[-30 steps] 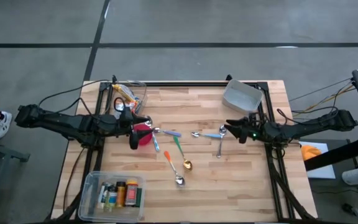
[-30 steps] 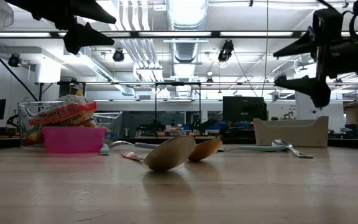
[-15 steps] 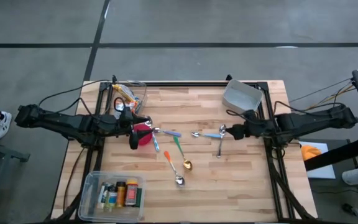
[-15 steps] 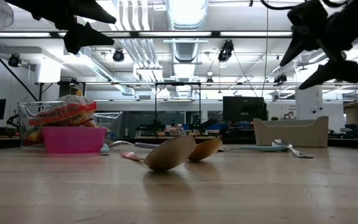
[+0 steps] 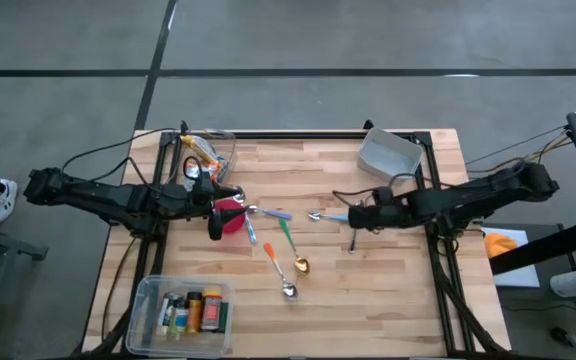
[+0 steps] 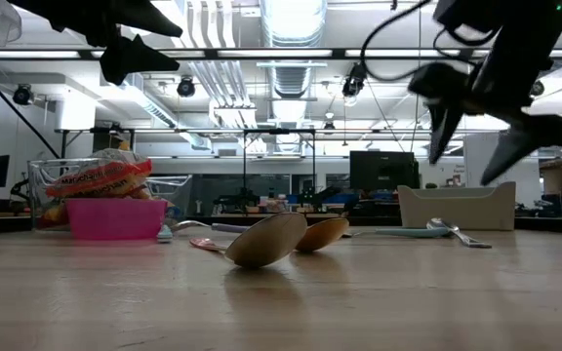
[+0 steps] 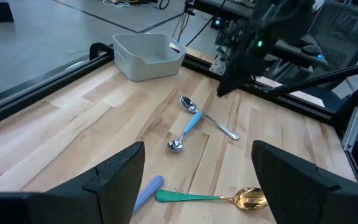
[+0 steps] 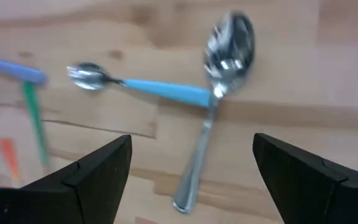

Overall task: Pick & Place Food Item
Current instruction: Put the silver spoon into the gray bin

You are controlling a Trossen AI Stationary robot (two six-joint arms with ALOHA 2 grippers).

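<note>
Orange snack packets (image 5: 204,151) (image 6: 100,178) lie in a clear container at the far left corner. A pink bowl (image 5: 232,216) (image 6: 115,218) stands beside it. My left gripper (image 5: 216,212) (image 6: 142,43) (image 7: 196,177) hovers open over the bowl's far right edge, holding nothing. My right gripper (image 5: 353,216) (image 6: 484,146) (image 8: 188,177) hangs open, slanting down, above a blue-handled spoon (image 8: 145,86) (image 5: 330,216) and an all-metal spoon (image 8: 215,102) (image 5: 353,238). The two spoons cross each other on the wood.
A grey bin (image 5: 389,153) (image 7: 146,55) stands at the far right. A clear box of small bottles (image 5: 183,311) sits at the near left corner. Green-handled (image 5: 290,243), orange-handled (image 5: 276,270) and purple-handled (image 5: 270,212) spoons lie mid-table. The near right part of the table shows bare wood.
My right gripper has come down over the two crossed spoons. It has tipped from about level to steeply downward and rolled about its axis, staying open. My left arm has kept still.
</note>
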